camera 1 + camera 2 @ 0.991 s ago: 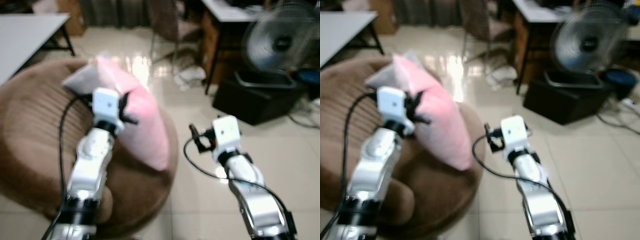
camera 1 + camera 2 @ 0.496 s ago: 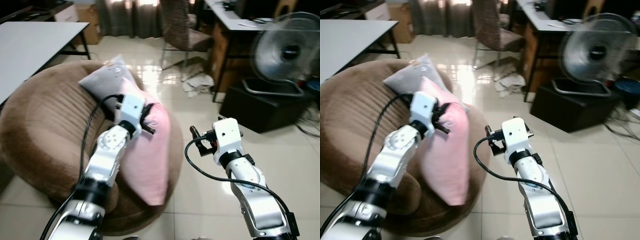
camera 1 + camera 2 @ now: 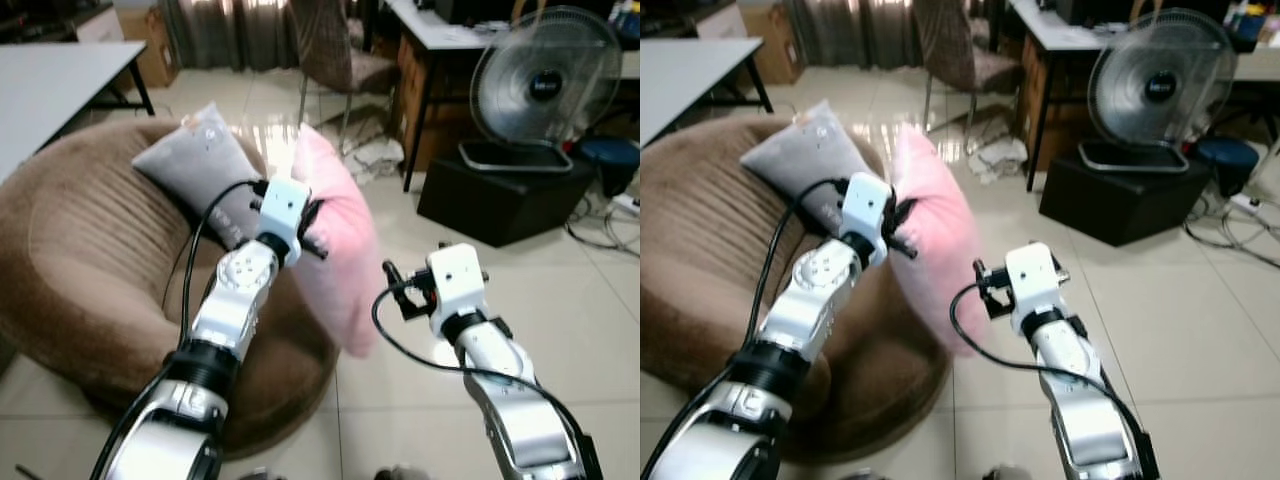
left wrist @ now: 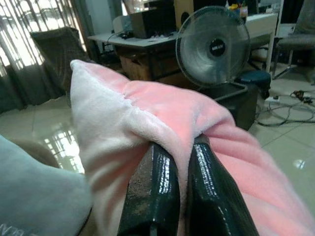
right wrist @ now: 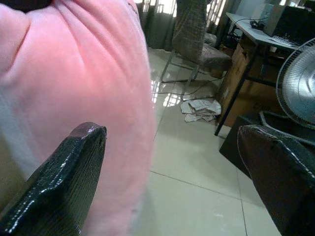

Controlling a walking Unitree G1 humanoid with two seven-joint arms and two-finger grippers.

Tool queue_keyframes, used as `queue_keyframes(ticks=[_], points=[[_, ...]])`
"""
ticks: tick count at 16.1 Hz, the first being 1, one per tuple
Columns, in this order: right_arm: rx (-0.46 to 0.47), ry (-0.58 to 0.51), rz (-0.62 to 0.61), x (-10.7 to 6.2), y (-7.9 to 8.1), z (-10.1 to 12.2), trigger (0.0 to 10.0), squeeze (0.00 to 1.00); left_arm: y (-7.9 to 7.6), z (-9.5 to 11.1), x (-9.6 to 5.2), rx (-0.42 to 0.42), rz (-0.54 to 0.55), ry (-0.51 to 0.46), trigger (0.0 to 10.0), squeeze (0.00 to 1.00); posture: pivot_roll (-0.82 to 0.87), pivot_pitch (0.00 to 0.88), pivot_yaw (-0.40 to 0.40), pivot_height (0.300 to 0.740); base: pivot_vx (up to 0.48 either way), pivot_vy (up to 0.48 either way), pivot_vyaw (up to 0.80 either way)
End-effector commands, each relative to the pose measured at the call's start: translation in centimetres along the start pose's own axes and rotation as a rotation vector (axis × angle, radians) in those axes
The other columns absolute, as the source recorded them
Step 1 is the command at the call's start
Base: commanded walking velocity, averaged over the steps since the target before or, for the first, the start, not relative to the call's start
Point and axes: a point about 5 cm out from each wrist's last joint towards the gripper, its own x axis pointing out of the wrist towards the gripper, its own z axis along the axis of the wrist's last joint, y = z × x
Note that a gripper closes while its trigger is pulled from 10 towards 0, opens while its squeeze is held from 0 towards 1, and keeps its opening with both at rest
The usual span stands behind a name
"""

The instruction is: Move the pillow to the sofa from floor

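Note:
A pink pillow (image 3: pixel 340 240) hangs in the air beside the right edge of the round brown sofa (image 3: pixel 80 250). My left gripper (image 3: pixel 312 222) is shut on a fold of the pillow (image 4: pixel 162 123); its black fingers (image 4: pixel 152 191) pinch the plush fabric. My right gripper (image 3: pixel 395 290) is open, just right of the pillow's lower part, with the pillow (image 5: pixel 88 98) beside one of its fingers (image 5: pixel 64 187). A grey pillow (image 3: pixel 195 165) lies on the sofa behind the pink one.
A silver standing fan (image 3: pixel 545 85) sits on a black box (image 3: pixel 500 195) to the right. A desk (image 3: pixel 440 40) and a chair (image 3: pixel 335 50) stand behind. A white table (image 3: pixel 50 80) is at the left. Crumpled paper (image 3: pixel 375 150) and cables (image 3: pixel 610 220) lie on the tiled floor.
My left arm has swung the pink pillow to the right, off the sofa's surface and out over its right edge. The camera has shifted too. The right gripper stays open.

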Motion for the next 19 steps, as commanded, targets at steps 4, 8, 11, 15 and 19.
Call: queue_keyframes(ticks=[4,8,11,15,19], points=[[-0.001,0.004,-0.002,-0.1,0.0,0.2,10.0,0.0,1.0,1.7,0.6,0.0,0.06,-0.079,10.0,0.0,-0.09,0.022,0.044,0.74,0.0,0.0,0.0],[0.0,0.004,-0.004,-0.3,0.1,0.2,10.0,0.0,1.1,1.9,1.3,0.011,0.064,-0.078,10.0,0.0,-0.09,0.03,0.051,0.74,0.0,0.0,0.0],[0.0,0.009,-0.008,-0.5,0.1,0.1,10.0,0.0,1.0,2.2,1.5,0.001,0.083,-0.089,10.0,0.0,-0.09,0.037,0.048,0.74,0.0,0.0,0.0],[-0.054,0.008,0.007,-0.5,0.1,0.2,10.0,0.0,0.9,2.0,1.5,-0.003,0.076,-0.099,10.0,0.0,-0.09,0.043,0.044,0.74,0.0,0.0,0.0],[-0.064,0.012,-0.007,-0.5,0.0,0.2,10.0,0.0,1.3,2.1,1.5,-0.014,0.085,-0.107,10.0,0.0,-0.1,0.044,0.046,0.74,0.287,0.0,0.8]])
